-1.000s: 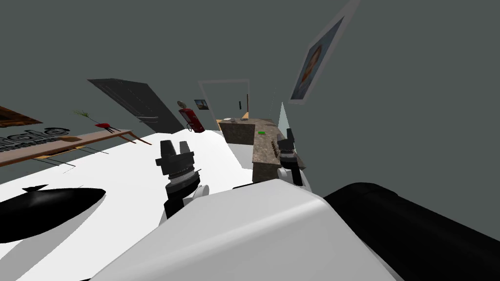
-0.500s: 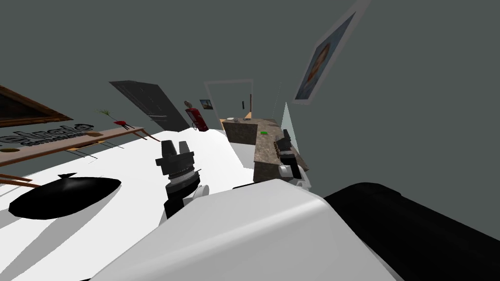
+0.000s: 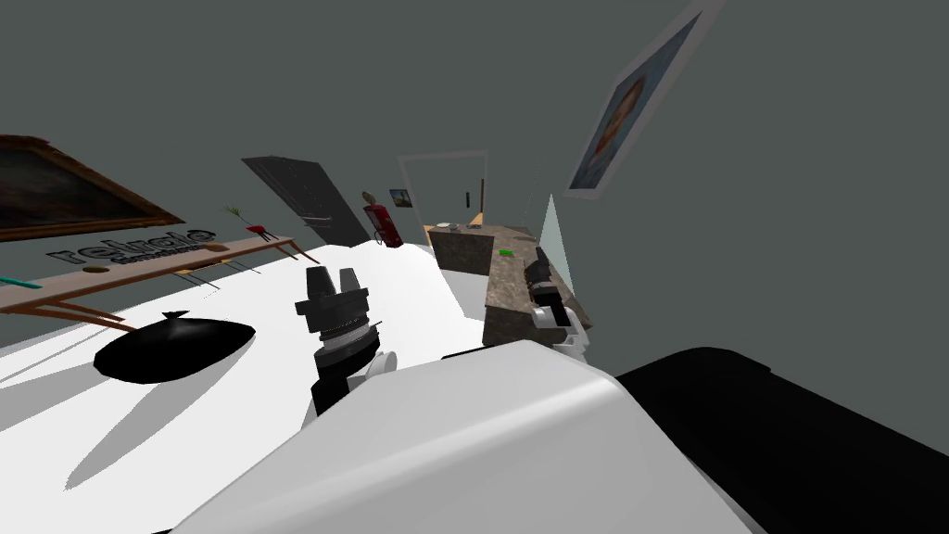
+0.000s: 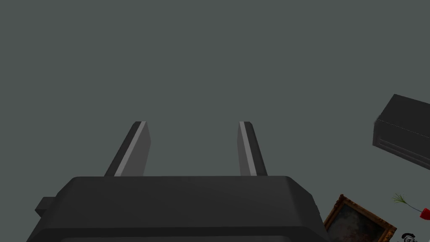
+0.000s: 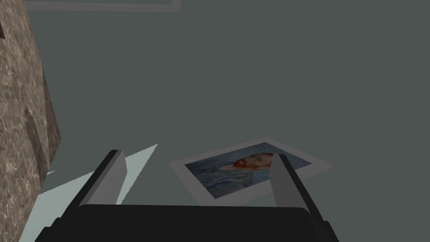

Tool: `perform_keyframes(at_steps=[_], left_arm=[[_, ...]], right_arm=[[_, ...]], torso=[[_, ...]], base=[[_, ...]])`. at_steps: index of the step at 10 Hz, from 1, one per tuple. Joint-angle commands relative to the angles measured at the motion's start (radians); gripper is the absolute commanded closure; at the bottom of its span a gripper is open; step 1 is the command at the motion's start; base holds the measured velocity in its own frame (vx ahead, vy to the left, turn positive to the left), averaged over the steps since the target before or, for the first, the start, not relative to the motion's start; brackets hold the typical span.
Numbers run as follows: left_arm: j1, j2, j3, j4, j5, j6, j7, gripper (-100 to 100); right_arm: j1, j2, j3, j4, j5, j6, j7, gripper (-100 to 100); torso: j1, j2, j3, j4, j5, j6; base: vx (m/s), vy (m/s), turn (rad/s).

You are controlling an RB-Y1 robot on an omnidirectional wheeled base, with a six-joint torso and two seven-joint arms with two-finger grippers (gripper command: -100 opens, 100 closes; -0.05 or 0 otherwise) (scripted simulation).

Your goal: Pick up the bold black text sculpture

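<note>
Head view: black text sculpture on wooden shelf, lettering unreadable.

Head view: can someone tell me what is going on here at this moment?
Nothing is held yet. The black text sculpture stands on a long wooden table against the wall, off to the robot's left. The left gripper and the right gripper are both open and empty. They are in front of the chest, well apart from the sculpture. The pick has not begun.
</note>
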Motion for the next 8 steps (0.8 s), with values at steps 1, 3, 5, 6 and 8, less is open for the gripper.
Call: perform_keyframes(at_steps=[1,3,5,6,8], left_arm=[[0.000,0.000,0.000,0.000,0.000,0.000,0.000,0],[0.000,0.000,0.000,0.000,0.000,0.000,0.000,0],[0.000,0.000,0.000,0.000,0.000,0.000,0.000,0],[0.000,0.000,0.000,0.000,0.000,0.000,0.000,0],[0.000,0.000,0.000,0.000,0.000,0.000,0.000,0]], right_arm=[[-0.017,-0.006,-0.008,0.020,0.001,0.050,-0.016,-100],[-0.055,-0.029,-0.034,0.064,-0.003,0.108,-0.051,-100],[-0.093,-0.052,-0.061,0.110,-0.006,0.171,-0.089,-100],[-0.134,-0.074,-0.089,0.148,-0.009,0.204,-0.129,-100],[-0.134,-0.074,-0.089,0.157,-0.009,0.249,-0.129,-100]], torso=[[0.000,0.000,0.000,0.000,0.000,0.000],[0.000,0.000,0.000,0.000,0.000,0.000],[0.000,0.000,0.000,0.000,0.000,0.000],[0.000,0.000,0.000,0.000,0.000,0.000],[0.000,0.000,0.000,0.000,0.000,0.001]], base=[[-0.024,0.000,0.072],[-0.024,0.004,0.096],[-0.024,0.006,0.099],[-0.027,0.006,0.147],[-0.016,-0.002,0.034]])
